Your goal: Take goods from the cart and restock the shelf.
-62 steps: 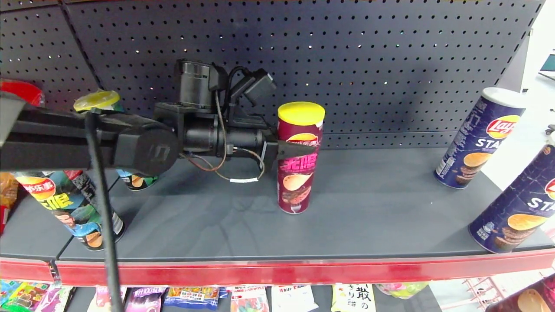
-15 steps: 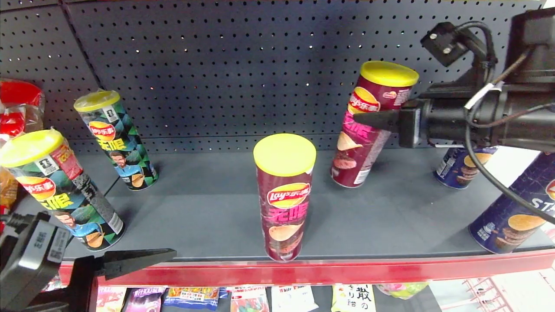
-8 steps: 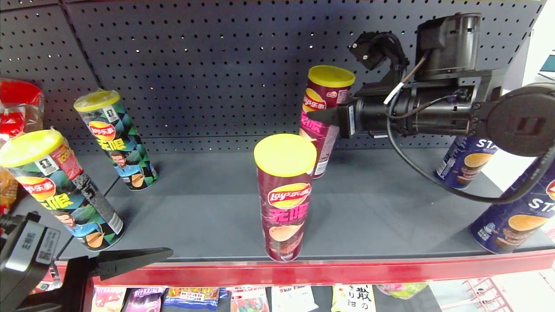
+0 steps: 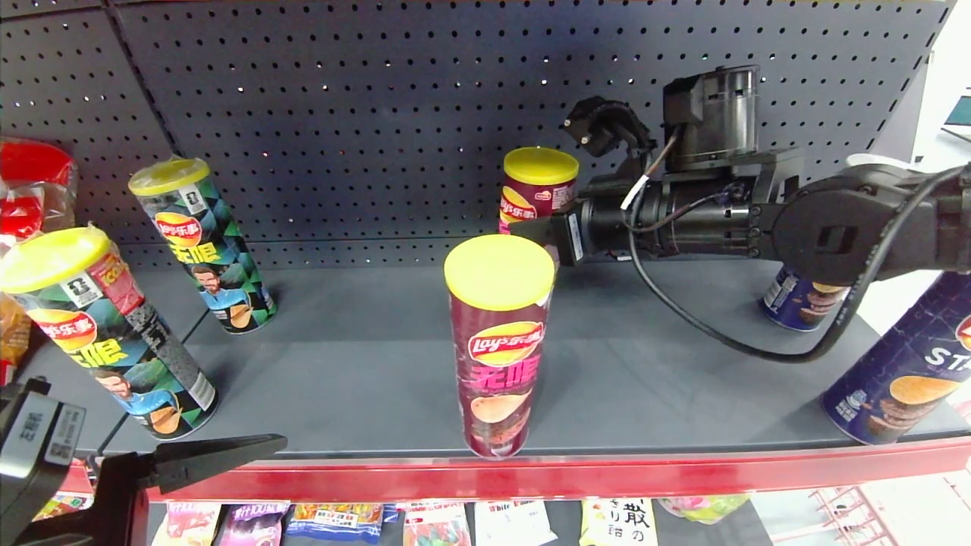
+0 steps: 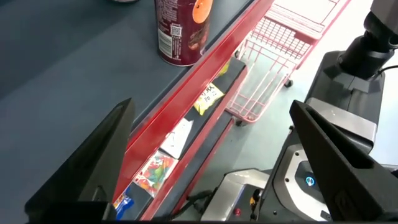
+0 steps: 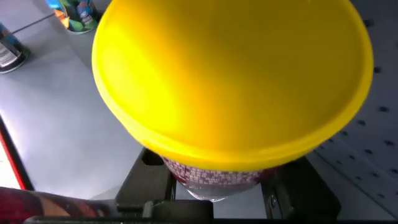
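Observation:
A maroon chip can with a yellow lid [image 4: 498, 341] stands upright near the front edge of the grey shelf [image 4: 645, 379]. Right behind it is a second maroon can [image 4: 537, 188], and my right gripper [image 4: 531, 226] is shut on its upper body from the right. The front can hides its base. In the right wrist view its yellow lid [image 6: 230, 81] looms over the right gripper [image 6: 217, 190]. My left gripper [image 5: 211, 106] hangs open and empty below the shelf's front left; one finger [image 4: 220, 457] points right.
Two green-and-black cans [image 4: 201, 243] [image 4: 106, 334] stand at the left, two blue cans [image 4: 903, 371] [image 4: 804, 296] at the right. A pegboard [image 4: 417, 114] backs the shelf; a red lip [image 4: 607, 474] edges it. Snack bags [image 4: 440, 523] lie below. The red cart [image 5: 280, 56] stands on the floor.
The left gripper has let go of the first can and withdrawn to the lower left. The right arm has carried the second can leftward, to behind the front can.

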You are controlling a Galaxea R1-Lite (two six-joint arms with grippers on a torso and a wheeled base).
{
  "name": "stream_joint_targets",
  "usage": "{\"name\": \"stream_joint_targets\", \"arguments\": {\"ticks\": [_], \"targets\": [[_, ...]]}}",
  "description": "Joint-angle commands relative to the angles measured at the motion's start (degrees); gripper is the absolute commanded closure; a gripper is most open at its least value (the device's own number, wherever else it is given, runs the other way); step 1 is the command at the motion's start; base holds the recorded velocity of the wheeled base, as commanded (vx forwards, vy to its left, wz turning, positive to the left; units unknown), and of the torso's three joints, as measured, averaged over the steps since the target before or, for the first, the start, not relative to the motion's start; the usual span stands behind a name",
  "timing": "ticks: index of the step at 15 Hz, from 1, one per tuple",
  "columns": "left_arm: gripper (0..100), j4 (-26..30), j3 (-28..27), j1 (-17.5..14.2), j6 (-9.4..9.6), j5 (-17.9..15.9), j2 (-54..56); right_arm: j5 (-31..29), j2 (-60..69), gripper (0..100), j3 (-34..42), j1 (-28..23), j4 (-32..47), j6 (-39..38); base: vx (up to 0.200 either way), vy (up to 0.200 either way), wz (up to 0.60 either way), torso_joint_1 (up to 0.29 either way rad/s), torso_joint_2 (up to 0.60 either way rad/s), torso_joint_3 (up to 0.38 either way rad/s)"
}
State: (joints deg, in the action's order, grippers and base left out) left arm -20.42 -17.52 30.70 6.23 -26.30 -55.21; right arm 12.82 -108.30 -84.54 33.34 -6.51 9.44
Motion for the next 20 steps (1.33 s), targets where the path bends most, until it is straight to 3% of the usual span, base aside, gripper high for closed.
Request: {"name": "stream_joint_targets", "arguments": {"ticks": [1,9,10,16,20], "targets": [[0,-0.1,-0.1,0.0,0.01,0.0,0.0,0.0,-0.6,100,0.0,0.2,0.0,0.1,0.000,0.000,0.00,0.000,0.00,0.000],[0,-0.1,0.1,0.0,0.01,0.0,0.1,-0.3,-0.5,100,0.9,1.3,-0.1,0.1,0.000,0.000,0.00,0.000,0.00,0.000],[0,-0.1,0.1,0.0,0.10,0.0,0.1,-0.3,-0.4,0,1.3,1.3,-0.1,0.1,0.000,0.000,0.00,0.000,0.00,0.000],[0,-0.1,-0.1,0.0,0.01,0.0,-0.9,-2.5,6.1,0,8.1,1.4,0.0,-0.4,0.000,0.000,0.00,0.000,0.00,0.000],[0,-0.1,-0.8,0.0,0.01,4.4,-5.4,-7.9,16.6,0,18.3,1.1,0.0,-1.5,0.000,0.000,0.00,0.000,0.00,0.000]]}}
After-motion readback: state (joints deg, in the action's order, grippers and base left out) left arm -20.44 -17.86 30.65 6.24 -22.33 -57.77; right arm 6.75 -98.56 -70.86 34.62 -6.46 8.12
